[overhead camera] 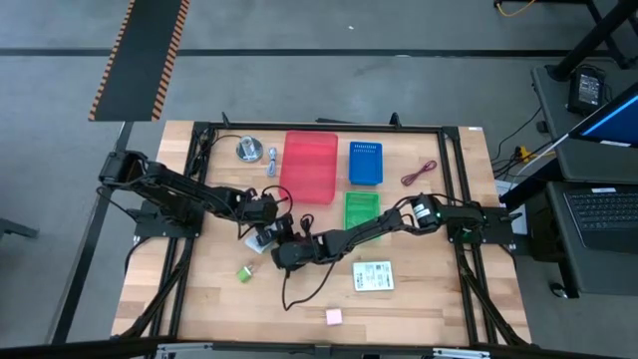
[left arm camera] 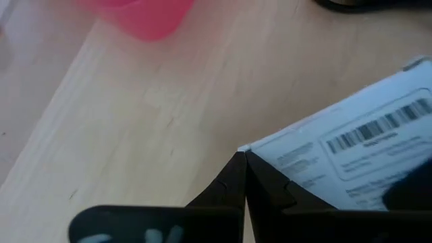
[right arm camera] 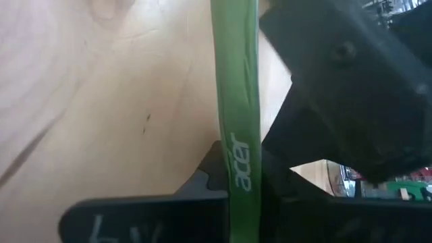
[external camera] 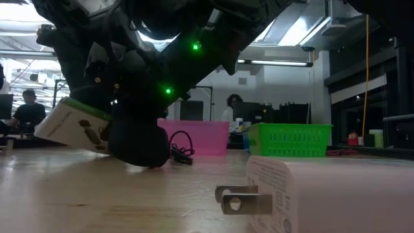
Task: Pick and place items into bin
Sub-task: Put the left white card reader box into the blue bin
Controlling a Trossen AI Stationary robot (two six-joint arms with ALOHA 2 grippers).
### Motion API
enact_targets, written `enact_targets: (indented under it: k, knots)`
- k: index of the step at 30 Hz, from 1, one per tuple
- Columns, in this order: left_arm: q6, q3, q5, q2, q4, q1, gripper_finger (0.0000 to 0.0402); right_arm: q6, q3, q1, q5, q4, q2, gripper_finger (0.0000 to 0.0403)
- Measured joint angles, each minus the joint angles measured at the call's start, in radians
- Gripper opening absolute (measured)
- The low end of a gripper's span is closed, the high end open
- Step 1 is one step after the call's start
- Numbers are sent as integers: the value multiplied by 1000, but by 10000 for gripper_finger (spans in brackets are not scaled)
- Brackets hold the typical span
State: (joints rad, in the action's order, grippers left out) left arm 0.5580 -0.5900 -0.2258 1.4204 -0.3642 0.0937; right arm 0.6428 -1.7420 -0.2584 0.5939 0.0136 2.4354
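Observation:
A flat white box with a green "acer" edge [overhead camera: 261, 240] stands tilted at mid-table; in the low view the box [external camera: 68, 124] leans with one edge up. My right gripper [overhead camera: 280, 251] reaches in from the right and is shut on it. My left gripper [overhead camera: 271, 221] comes from the left, shut, with its tips at the box's barcoded face [left arm camera: 351, 145]. Loose on the table lie a green block [overhead camera: 243, 271], a pink block [overhead camera: 333, 316], a white printed packet [overhead camera: 373, 276], a black cable [overhead camera: 290, 291], a red cable [overhead camera: 419, 176] and a silver-blue piece [overhead camera: 272, 160]. My left gripper has its shut fingertips [left arm camera: 236, 177] against a corner of the box's white barcoded face [left arm camera: 260, 150]; whether they press it or only touch, I cannot tell. My right gripper pinches the box by its narrow green edge [right arm camera: 237, 101], which runs lengthwise between the two fingers [right arm camera: 210, 170]. The box sits tilted, its lower edge [external camera: 81, 147] near the table.
A red bin [overhead camera: 311, 165], a blue bin [overhead camera: 365, 163] and a green bin [overhead camera: 361, 209] stand on the table's far half. A round metal disc [overhead camera: 247, 150] lies far left. A white plug adapter [external camera: 323, 194] fills the low view's foreground. People sit beyond the table.

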Motion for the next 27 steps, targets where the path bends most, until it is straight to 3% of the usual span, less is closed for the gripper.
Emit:
enact_targets:
  k: [10,27]
  knots:
    - [-70,2,-50,-68,-10,7,2,-108,4,-9,-83,-227,-125,14]
    - [-232,0,-303,-410,-6,121,2,-245,2,-14,-45,-477,-296,13]
